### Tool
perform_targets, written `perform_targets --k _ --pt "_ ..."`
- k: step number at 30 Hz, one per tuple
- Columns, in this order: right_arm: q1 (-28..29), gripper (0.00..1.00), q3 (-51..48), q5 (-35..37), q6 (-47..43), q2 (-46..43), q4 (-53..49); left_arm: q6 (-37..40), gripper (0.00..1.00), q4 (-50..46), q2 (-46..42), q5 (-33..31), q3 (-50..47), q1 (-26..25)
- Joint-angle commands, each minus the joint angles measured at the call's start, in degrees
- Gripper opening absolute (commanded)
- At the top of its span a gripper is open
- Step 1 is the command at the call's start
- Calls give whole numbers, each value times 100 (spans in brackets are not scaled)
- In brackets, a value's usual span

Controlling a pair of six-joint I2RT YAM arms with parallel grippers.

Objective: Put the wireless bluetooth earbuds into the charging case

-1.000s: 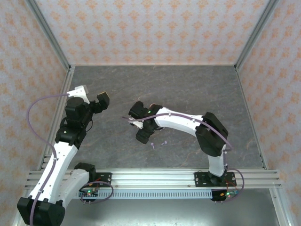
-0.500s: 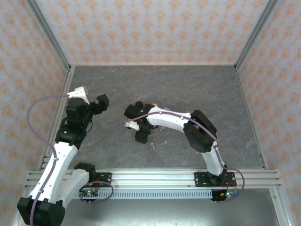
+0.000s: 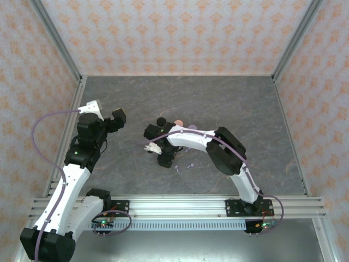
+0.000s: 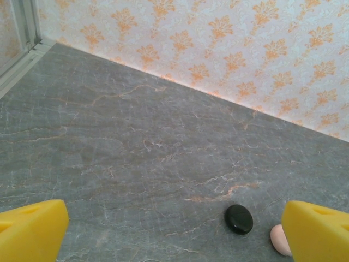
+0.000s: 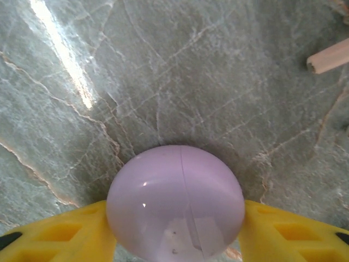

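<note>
Right gripper (image 5: 174,221) has both yellow fingers (image 5: 60,232) at the sides of a round lavender charging case (image 5: 175,196), and it's closing on that, with the case sitting on the grey stone-look table (image 5: 163,71). Right next to it there's not much. A tan stick-like end (image 5: 330,56) pokes in at the top right corner, well apart from the case, and I can't tell what it is.

From the top camera, the right gripper (image 3: 165,158) points down near mid-table. Two lavender earbuds (image 3: 178,169) lie loose just beside it on the near side, not touching it. A black disc case (image 3: 161,120) and a pink disc case (image 3: 178,122) sit close together just behind the right arm.

Left gripper (image 4: 174,232) is spread wide with nothing between the fingers, off to the left of those discs and pointed toward the back wall.

Loads of bare table toward the patterned back wall (image 3: 180,33) and the right side. The metal frame rail (image 3: 180,206) runs along the near edge.
</note>
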Motion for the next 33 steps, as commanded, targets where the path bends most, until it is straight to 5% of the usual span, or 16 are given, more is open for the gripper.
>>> perform_targets --k 1,8,15,24,33 --pt "47 53 130 -31 -71 73 -40 123 100 -90 10 -119 -1 61" --pt "12 44 -134 4 -13 -441 316 179 100 -112 2 -49 36 60" --pt "-328 43 -885 -50 207 -1884 1137 337 100 -102 -59 497 234 60" --pt "-600 42 -1857 593 -445 -4045 2852 457 96 54 31 2267 982 60" --pt "-599 41 -2078 944 -1592 -4646 3844 147 89 402 547 4647 1383 -37"
